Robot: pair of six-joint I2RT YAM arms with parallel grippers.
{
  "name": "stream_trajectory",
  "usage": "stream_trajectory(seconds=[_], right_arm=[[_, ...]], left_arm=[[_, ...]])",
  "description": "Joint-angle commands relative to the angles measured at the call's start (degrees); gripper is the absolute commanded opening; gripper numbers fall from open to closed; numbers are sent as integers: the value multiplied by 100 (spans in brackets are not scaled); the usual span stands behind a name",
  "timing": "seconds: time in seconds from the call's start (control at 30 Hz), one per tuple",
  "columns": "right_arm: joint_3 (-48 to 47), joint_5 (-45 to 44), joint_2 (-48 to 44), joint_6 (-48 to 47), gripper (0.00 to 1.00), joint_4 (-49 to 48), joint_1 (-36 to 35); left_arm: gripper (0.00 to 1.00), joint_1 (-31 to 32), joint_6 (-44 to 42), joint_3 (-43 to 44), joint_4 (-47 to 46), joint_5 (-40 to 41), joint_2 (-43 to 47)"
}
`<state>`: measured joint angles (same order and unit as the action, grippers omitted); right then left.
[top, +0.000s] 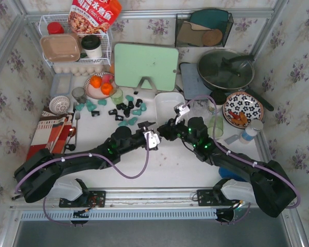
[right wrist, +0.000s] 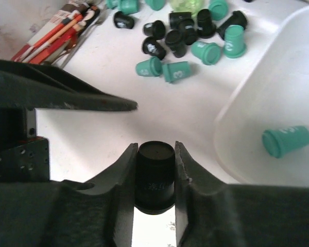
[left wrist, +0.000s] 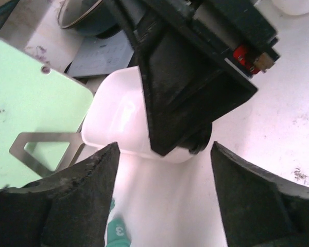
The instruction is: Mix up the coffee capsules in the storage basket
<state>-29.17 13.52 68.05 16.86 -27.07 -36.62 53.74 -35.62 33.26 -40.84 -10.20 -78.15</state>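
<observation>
Loading step in hand. The right gripper (right wrist: 155,149) is clenched on a black capsule (right wrist: 155,177); the left gripper (left wrist: 165,149) is released and empty. Seen from overhead, the basket (top: 162,99) sits at twelve o'clock of both grippers and holds one teal capsule (right wrist: 286,141). The loose capsules (top: 121,110) lie at ten o'clock. Next move, as I judge it: carry over the rim, then release.

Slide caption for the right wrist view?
Right gripper holds a black capsule beside the storage basket, one teal capsule inside, loose capsules beyond.
</observation>
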Motion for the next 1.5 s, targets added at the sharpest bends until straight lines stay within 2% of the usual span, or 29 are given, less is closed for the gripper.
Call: stream_trajectory(seconds=[0.0, 0.03, 0.07, 0.2, 0.27, 0.3, 0.33, 0.43, 0.5, 0.53, 0.63, 0.7, 0.83, 0.9, 1.2, 1.47], right_arm=[[69, -961, -135, -126, 1, 74, -4], [92, -1188, -172, -149, 0, 66, -3], [141, -1473, -196, -171, 0, 27, -1], [355, -3344, -59, -209, 0, -403, 1], [506, -4154, 188, -320, 0, -1112, 5], [561, -4363, 380, -473, 0, -1457, 6], [555, -4467, 573, -582, 0, -1718, 6], [291, -4540, 1188, -783, 0, -2247, 6], [32, -4589, 1696, -859, 0, -2336, 6], [-67, -4655, 1889, -861, 3, -2294, 10], [-174, -4681, 2246, -862, 21, -2177, 6], [-125, -4658, 2215, -803, 30, -2163, 11], [-114, -4460, 2031, -914, 56, -2035, 8], [-103, -4416, 1929, -906, 61, -1907, 6], [25, -4208, 1580, -784, 64, -1701, 6], [-81, -3934, 1641, -772, 64, -1560, 7]], left_arm=[[81, -3, 238, -70, -308, 430, 74], [94, -3, 306, -99, -325, 499, 111], [100, -13, 384, -138, -341, 668, 149], [99, -191, 1192, -119, -155, 1766, 305], [99, -435, 1908, 12, 258, 2451, 366], [99, -578, 2541, 122, 574, 2853, 399], [99, -762, 3102, 262, 1090, 3140, 441], [99, -1453, 4545, 650, 2728, 3282, 508], [99, -1812, 5388, 812, 3437, 3448, 463], [99, -1958, 5648, 829, 3687, 3447, 451], [99, -2055, 6325, 927, 4337, 3937, 433], [99, -2060, 6373, 1086, 4698, 4033, 369], [97, -2060, 6441, 1411, 5175, 4037, 91], [95, -2060, 6525, 1526, 5282, 4081, -113], [90, -2060, 7206, 2118, 5266, 3857, -1259], [88, -2060, 7447, 2264, 4965, 3946, -1617]])
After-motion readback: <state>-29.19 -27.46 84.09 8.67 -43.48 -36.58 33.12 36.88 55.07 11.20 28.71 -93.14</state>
